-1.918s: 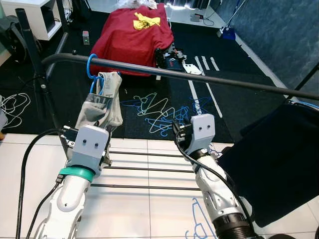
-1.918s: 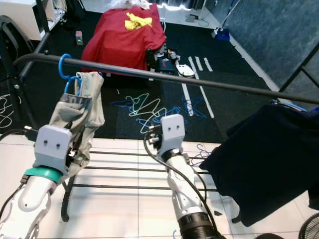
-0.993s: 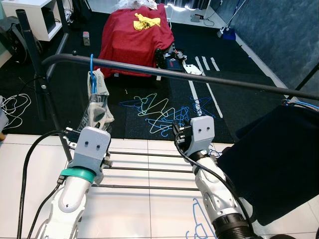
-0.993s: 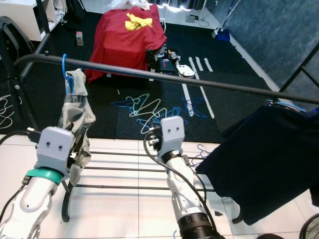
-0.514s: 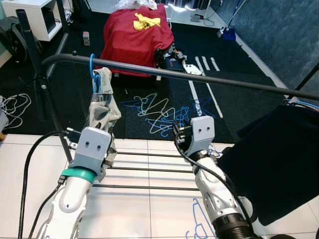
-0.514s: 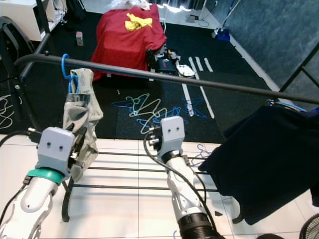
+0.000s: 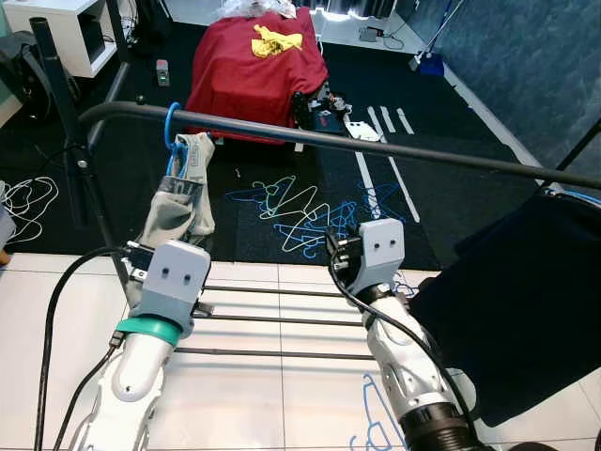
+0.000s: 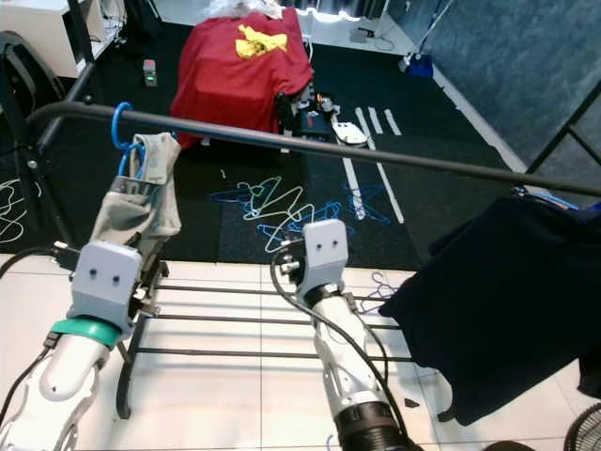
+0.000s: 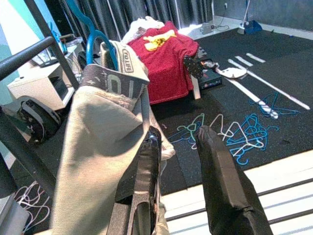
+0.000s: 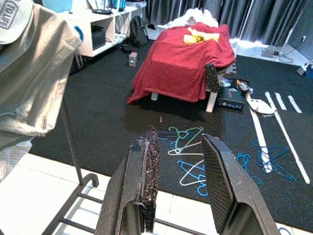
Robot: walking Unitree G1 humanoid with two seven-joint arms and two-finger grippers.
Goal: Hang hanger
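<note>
A blue hanger (image 7: 172, 124) is hooked over the black rail (image 7: 376, 147) near its left end. A grey garment (image 7: 182, 199) with a lettered waistband hangs from it. My left gripper (image 9: 178, 142) is open just below and in front of the garment. The cloth (image 9: 105, 161) lies against the outer side of one finger (image 9: 148, 169), and nothing is between the fingers. My right gripper (image 10: 180, 142) is open and empty, held low under the middle of the rail, pointing towards the dark carpet.
A dark navy garment (image 7: 526, 301) hangs at the rail's right end, close to my right arm. Several loose hangers (image 7: 300, 211) lie on the carpet beyond the rack's base bars (image 7: 282, 319). A red cloth (image 7: 254, 66) covers furniture further back.
The grey garment has swung and twisted on its hanger, but is still turned nearly edge-on to me. Both arms have hardly moved.
</note>
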